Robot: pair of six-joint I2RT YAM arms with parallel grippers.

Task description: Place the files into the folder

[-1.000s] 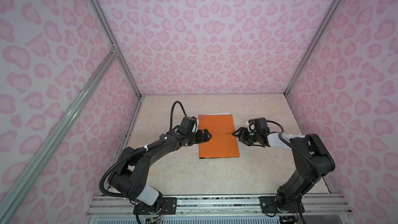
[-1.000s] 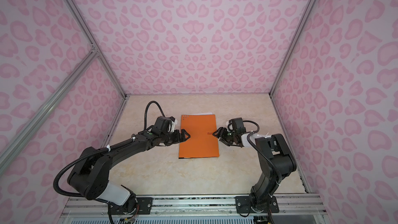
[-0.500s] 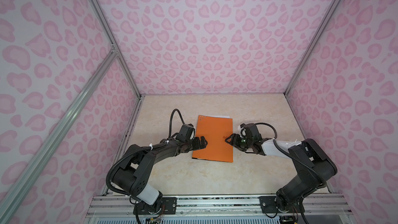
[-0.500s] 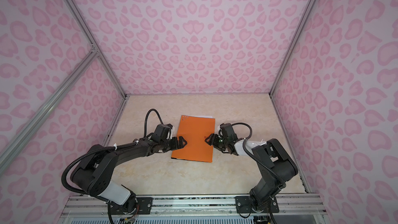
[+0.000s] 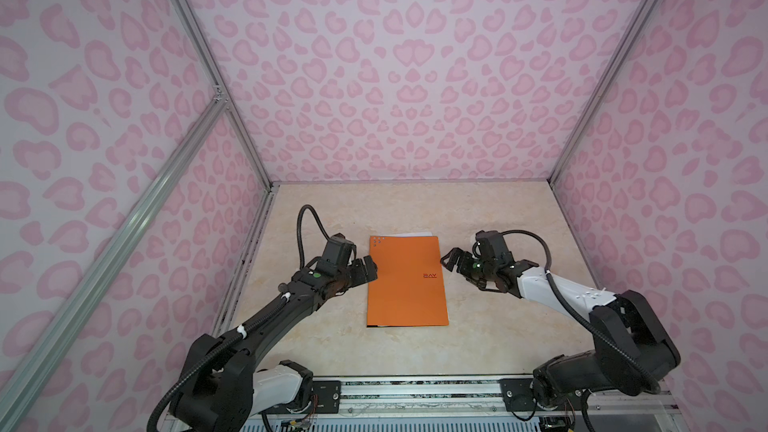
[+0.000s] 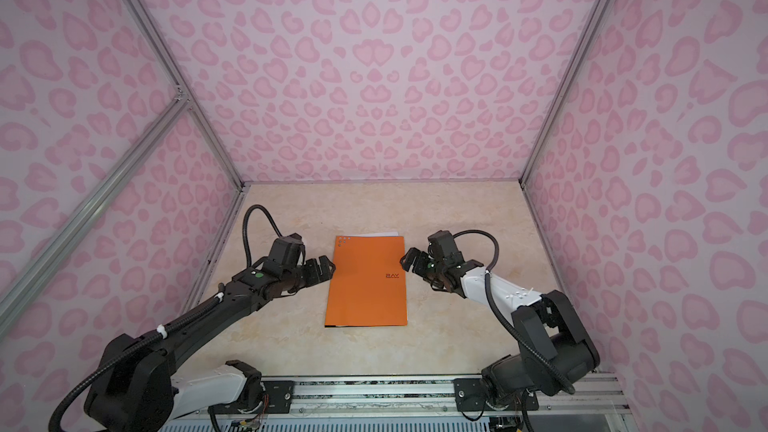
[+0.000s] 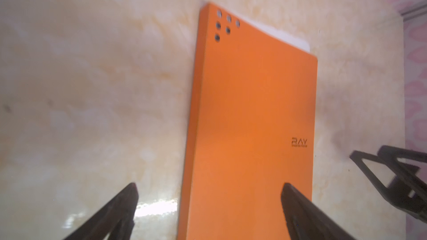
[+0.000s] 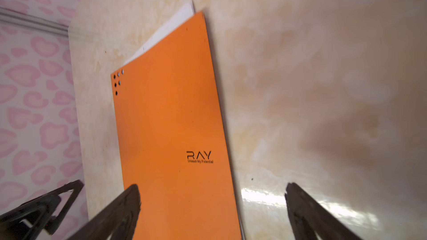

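Both left fingers [image 7: 115, 213] and right fingers [image 8: 124, 206] gape empty beside the closed folder [image 5: 406, 284] (files [image 8: 172, 26] peeking past its far edge).

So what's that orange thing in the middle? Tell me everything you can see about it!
It's the folder, a thin, stiff-looking orange rectangle, closed and lying flat on the beige table. One far corner has six small round dots, and a small dark "RAY" logo sits near its right edge. The white files peek out at its far end. The open left claw and right claw sit at its two long sides, gripping nothing.
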